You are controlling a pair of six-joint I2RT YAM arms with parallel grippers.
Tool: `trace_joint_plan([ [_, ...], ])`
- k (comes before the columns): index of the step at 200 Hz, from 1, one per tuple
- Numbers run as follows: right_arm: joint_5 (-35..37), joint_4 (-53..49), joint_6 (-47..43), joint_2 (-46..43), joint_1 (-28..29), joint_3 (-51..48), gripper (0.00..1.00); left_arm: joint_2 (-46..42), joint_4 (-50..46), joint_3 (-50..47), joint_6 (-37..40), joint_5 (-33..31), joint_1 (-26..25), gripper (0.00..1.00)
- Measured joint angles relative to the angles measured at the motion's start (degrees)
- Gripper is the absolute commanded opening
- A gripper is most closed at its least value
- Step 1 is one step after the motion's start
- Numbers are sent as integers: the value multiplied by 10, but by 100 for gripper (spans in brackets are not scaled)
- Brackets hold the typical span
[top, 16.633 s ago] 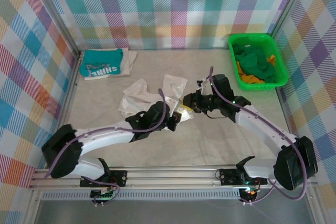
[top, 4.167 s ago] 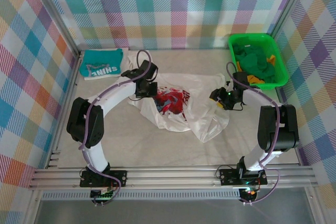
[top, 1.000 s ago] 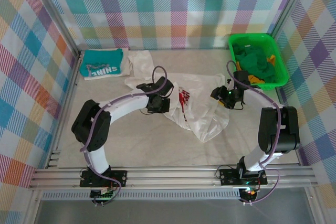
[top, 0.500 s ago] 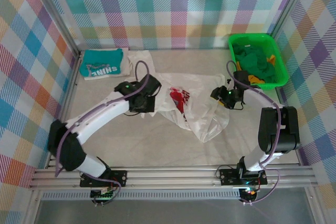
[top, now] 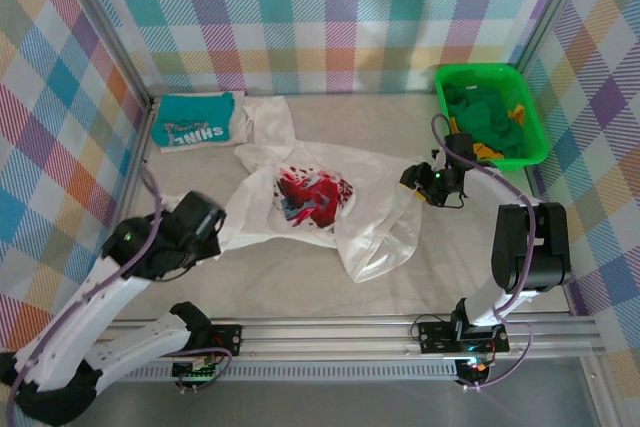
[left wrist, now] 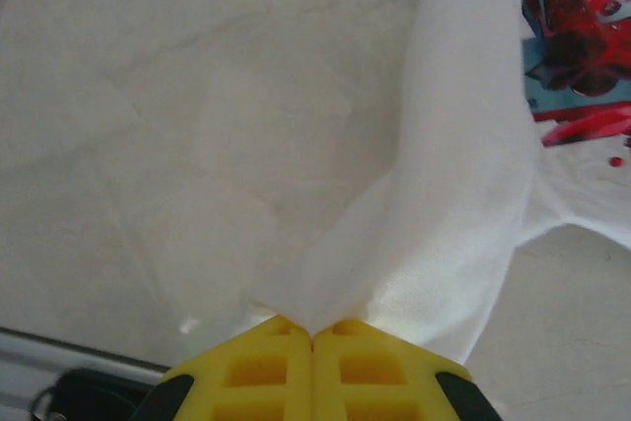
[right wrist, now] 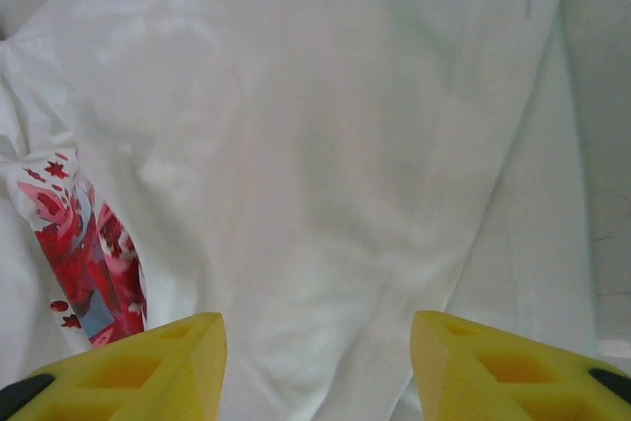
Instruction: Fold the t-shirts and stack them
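My left hand (left wrist: 314,334) is pinched shut on the white shirt's (top: 375,212) edge. My right hand (right wrist: 315,337) is open over it, maybe touching.

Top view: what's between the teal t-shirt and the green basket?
An edge of the white t-shirt beside the teal t-shirt, then bare table to the green basket; top view.

White t-shirt (top: 378,232) of soft matt cloth, green plastic basket (top: 481,70), smooth tabletop (top: 300,292)

White arm links (top: 90,317), black joints, purple cables; yellow tool fingers (left wrist: 266,367), square recesses.
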Motion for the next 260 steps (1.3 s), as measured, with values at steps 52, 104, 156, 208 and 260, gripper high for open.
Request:
trace_joint_plan([
  [52, -16, 3, 4, -1, 0, -8, 53, -169, 11, -170, -149, 84, -1, 26],
  [104, -21, 3, 6, -15, 7, -25, 54, -128, -3, -55, -161, 38, -1, 42],
  [156, -20, -2, 9, -32, 20, -24, 54, -27, 150, -48, -53, -4, -1, 59],
  [208, 0, -20, 18, -19, 50, -13, 55, 272, 377, -20, 98, 66, 134, 63],
  [260, 15, -33, 25, -4, 54, -13, 54, 408, 492, 5, 179, 143, 296, 68],
])
